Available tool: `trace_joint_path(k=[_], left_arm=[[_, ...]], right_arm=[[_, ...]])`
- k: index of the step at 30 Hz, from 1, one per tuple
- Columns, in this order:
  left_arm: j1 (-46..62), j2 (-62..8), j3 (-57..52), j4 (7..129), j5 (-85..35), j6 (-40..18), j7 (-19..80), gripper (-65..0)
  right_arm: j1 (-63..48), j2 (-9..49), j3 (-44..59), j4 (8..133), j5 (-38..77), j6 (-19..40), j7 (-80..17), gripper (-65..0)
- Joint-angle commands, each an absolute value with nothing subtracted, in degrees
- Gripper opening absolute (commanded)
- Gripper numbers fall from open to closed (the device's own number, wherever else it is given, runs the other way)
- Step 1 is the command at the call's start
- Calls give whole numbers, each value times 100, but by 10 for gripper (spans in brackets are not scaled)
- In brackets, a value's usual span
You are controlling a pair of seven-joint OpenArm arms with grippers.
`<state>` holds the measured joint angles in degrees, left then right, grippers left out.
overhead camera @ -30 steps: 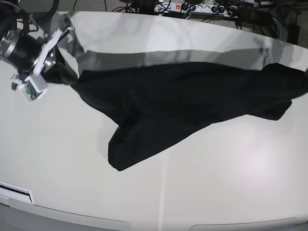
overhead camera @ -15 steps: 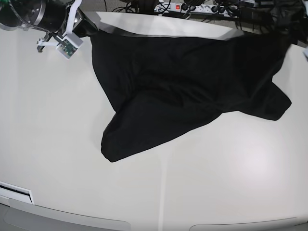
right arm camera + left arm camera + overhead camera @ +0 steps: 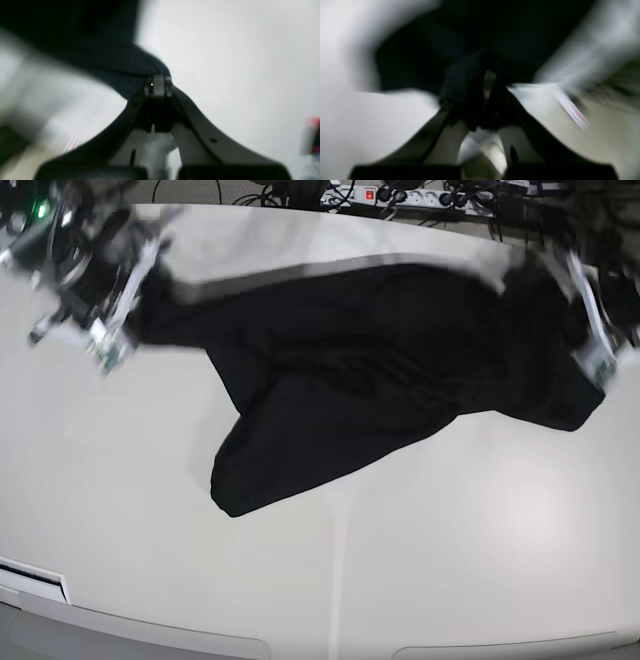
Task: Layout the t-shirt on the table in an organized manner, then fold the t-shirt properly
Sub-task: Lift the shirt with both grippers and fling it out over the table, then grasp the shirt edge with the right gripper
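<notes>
The black t-shirt stretches across the far half of the white table, and its lower lobe trails toward the front left. My right gripper is at the view's left, shut on the shirt's left top corner. The right wrist view shows that gripper closed on a bunched tip of the t-shirt. My left gripper, at the view's right, pinches the other top corner. In the left wrist view the gripper is shut on dark t-shirt fabric. Both arms are motion-blurred.
A power strip and tangled cables lie beyond the table's far edge. A white block sits at the front left edge. The table's curved front rim runs along the bottom.
Both arms have swung back from the far edge toward the front, pulling the shirt's held top edge with them. The left arm has come into view at the right.
</notes>
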<state>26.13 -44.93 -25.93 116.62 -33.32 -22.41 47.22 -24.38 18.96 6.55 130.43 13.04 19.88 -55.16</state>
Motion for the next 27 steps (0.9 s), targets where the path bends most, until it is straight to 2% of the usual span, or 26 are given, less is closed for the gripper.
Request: trace_joint_path(k=[1,5,8,13,15,18,21,24,27], left_arm=[[2174,-4770,-2891,11778,-3516,-2036,4633,-650],[1120,-5135,-3972,11817,-4252,-2167,4646,-650],[663,-5804,-4600,11756,-4729,-2163,4565,-650],[204,-6991,-4748,11681,-5137,-2272,4416,-650],[207,-7275,-4748,11679,-5162,-2287,4495,-650],[211,-7341,-4746,11605,-5457,-2300,4668,-650],[224,-7161,-4727,11489,-5736,-2596,4910,-650],[250,-6864,-4727,11279,-5959,-2641,5142,-650],[482,-6554,-4727,10938,-5970,-2639,5148,-650]], right_arm=[[-2139,2056,773,13428,1323,1903,-5253,-650],[-1671,2403,1570,13500,1743,2056,-5017,-650],[-1245,2939,2362,13500,2346,1979,-5013,-650],[-613,3955,3367,13500,3227,1870,-5024,-650],[-602,4185,3621,13500,3441,1929,-5085,-650],[-679,4174,3743,13500,3854,2082,-5339,-650],[-1079,4027,3693,13500,4611,2558,-5452,-650],[-1393,3750,3393,13371,5492,3033,-5756,-650],[-1546,3297,2858,12936,5774,3245,-5857,-650]])
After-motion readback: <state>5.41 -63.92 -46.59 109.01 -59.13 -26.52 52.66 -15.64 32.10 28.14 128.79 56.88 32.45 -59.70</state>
